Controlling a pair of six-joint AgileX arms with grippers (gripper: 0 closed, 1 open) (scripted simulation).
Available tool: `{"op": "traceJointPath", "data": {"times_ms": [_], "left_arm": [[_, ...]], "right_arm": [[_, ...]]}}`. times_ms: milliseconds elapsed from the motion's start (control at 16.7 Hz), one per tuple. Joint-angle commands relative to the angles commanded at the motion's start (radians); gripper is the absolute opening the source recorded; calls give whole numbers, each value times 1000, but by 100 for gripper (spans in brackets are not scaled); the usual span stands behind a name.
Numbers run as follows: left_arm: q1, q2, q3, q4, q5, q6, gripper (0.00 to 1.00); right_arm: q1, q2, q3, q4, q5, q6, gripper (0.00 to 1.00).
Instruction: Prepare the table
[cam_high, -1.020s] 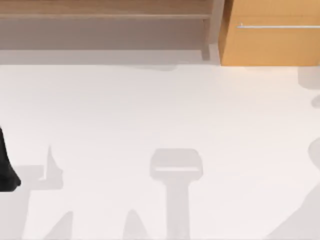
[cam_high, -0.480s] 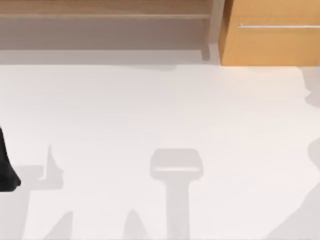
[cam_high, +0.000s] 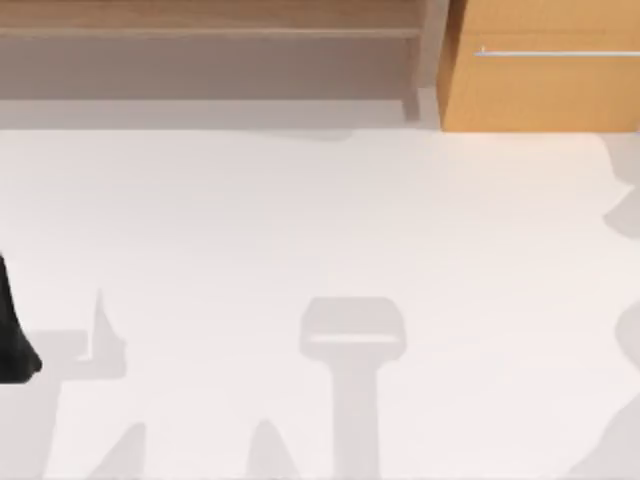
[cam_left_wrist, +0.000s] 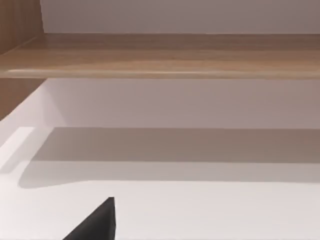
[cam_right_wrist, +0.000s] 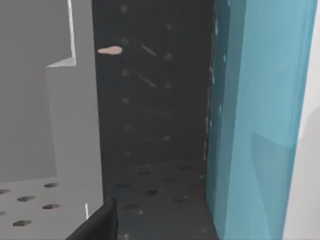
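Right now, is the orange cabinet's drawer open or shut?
Cannot tell for sure. From the top view the drawer cabinet shows a flat front with its silver bar handle, and no visible gap; depth is unreadable.

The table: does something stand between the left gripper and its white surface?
Nothing visible does. The left arm sits at the table's left edge, and the left wrist view shows bare white tabletop running up to the wooden shelf unit. The orange cabinet stands at the far right.
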Motion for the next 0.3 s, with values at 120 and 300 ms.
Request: {"op": "traceJointPath", "data": {"times_ms": [120,300], "left_arm": [[0,0,0,0,0,0,100],[0,0,0,0,0,0,100]], "right_arm": [[-19,-32,-51,15,-17,-5,100],[-43,-51,-90,25,-25,-9,100]]}}
